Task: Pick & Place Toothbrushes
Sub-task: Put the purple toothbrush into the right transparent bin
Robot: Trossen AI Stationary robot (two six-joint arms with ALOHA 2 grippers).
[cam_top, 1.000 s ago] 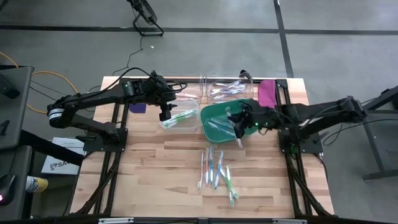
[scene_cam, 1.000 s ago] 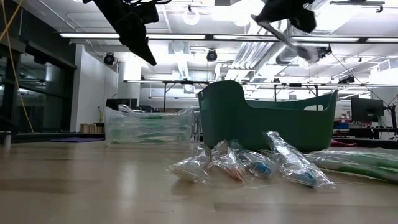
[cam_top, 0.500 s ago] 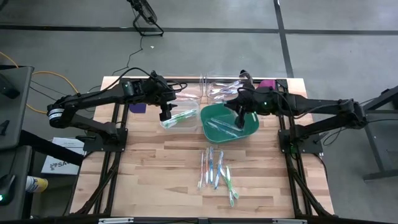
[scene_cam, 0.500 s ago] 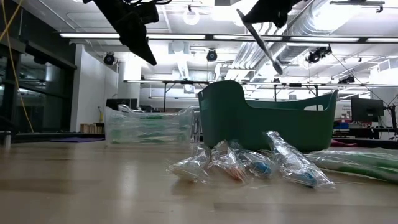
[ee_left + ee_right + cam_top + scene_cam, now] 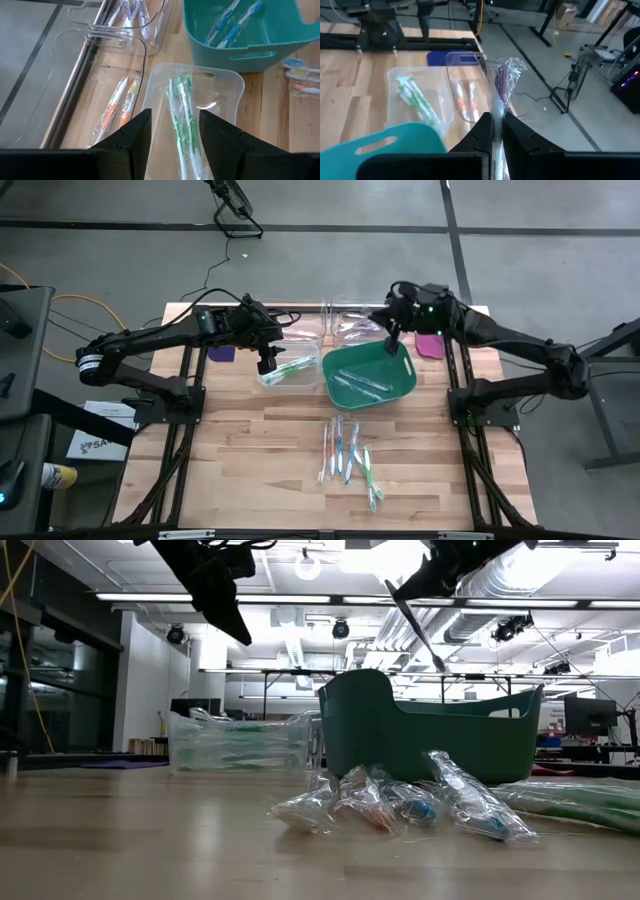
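Writing: none legible on any item.

Right end effector (image 5: 392, 332): closed on a wrapped purple toothbrush (image 5: 501, 82); has moved from over the teal basket (image 5: 404, 379) to its far rim, by the clear trays (image 5: 352, 320).

Left end effector (image 5: 266, 364): part open, empty, unmoved above the clear bin (image 5: 227, 85) holding green toothbrushes (image 5: 181, 107).

Loose toothbrushes (image 5: 346, 453): on the tabletop (image 5: 250, 455), well apart from both.
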